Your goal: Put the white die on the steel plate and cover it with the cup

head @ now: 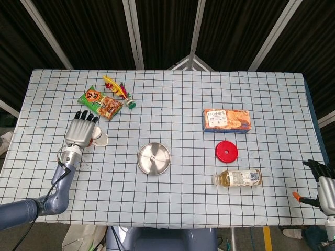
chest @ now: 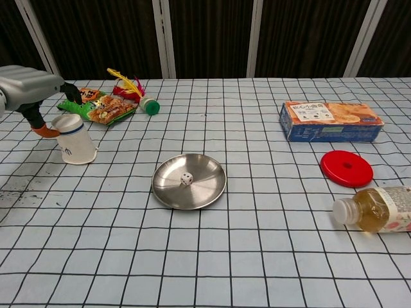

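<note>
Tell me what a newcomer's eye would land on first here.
Probably the steel plate at the middle of the checked table, with the white die already sitting in it. Next, the left robot hand at the far left, poised beside the upside-down cup; whether it grips the cup is unclear. On the right, a red disc lies between a biscuit box and a tipped bottle.

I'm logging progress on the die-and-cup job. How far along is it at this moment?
Done: the white die lies on the steel plate. In hand: the left hand is beside the upside-down cup, thumb beside its top; a firm grip is not visible. The right hand sits idle at the table edge. Left: lift the cup and set it over the die.
</note>
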Available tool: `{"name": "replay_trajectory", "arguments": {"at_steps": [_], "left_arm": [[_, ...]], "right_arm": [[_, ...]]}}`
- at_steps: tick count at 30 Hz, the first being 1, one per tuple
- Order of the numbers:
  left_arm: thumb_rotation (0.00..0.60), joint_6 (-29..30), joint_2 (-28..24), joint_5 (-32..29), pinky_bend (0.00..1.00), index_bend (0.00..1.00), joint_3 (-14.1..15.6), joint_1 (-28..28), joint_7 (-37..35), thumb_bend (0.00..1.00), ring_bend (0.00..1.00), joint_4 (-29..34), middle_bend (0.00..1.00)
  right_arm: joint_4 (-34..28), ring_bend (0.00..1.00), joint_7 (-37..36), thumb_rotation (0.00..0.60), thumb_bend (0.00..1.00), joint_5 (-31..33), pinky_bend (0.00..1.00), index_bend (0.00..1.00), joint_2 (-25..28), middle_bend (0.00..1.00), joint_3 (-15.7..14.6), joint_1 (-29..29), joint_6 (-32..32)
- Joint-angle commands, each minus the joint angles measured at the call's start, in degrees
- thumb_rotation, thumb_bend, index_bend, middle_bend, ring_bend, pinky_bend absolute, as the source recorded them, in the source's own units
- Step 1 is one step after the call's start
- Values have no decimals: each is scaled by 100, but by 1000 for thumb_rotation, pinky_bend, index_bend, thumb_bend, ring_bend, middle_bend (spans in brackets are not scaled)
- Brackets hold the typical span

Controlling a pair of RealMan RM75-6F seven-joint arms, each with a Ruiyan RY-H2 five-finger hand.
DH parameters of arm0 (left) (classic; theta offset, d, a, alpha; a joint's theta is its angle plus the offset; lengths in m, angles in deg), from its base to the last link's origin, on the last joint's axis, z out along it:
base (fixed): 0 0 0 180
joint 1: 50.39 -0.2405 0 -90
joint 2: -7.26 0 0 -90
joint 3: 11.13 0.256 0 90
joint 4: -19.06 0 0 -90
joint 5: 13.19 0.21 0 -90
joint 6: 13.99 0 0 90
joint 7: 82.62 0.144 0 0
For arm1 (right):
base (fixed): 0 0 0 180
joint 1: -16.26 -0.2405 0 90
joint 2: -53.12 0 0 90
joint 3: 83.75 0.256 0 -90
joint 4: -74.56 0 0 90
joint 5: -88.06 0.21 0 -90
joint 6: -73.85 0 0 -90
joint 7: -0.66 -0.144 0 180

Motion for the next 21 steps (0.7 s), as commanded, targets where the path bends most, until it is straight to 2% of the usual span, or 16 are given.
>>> {"name": "replay_trajectory", "arguments": {"at_steps": [1, 9, 16, 21], "left_arm": [[600, 5, -3, 6, 129, 258, 19, 3, 35, 523, 113, 2, 207], [600, 19, -4, -8, 131, 261, 51, 7, 109, 526, 128, 48, 209], [600, 34, 51, 51, 129, 225, 78, 3, 95, 526, 79, 18, 127], [600, -17, 83, 49, 129, 217, 101, 8, 94, 526, 68, -13, 111]], "right_arm": [[-4, 142, -4, 600, 96, 5, 12, 207, 4, 178, 1, 1, -2], [-32, 142, -16, 600, 96, 11, 12, 207, 30, 180, -8, 4, -20], [-63, 142, -18, 600, 96, 42, 12, 207, 63, 180, -10, 2, -52], [-92, 142, -22, 600, 96, 69, 12, 208, 95, 180, -18, -5, -98]]}}
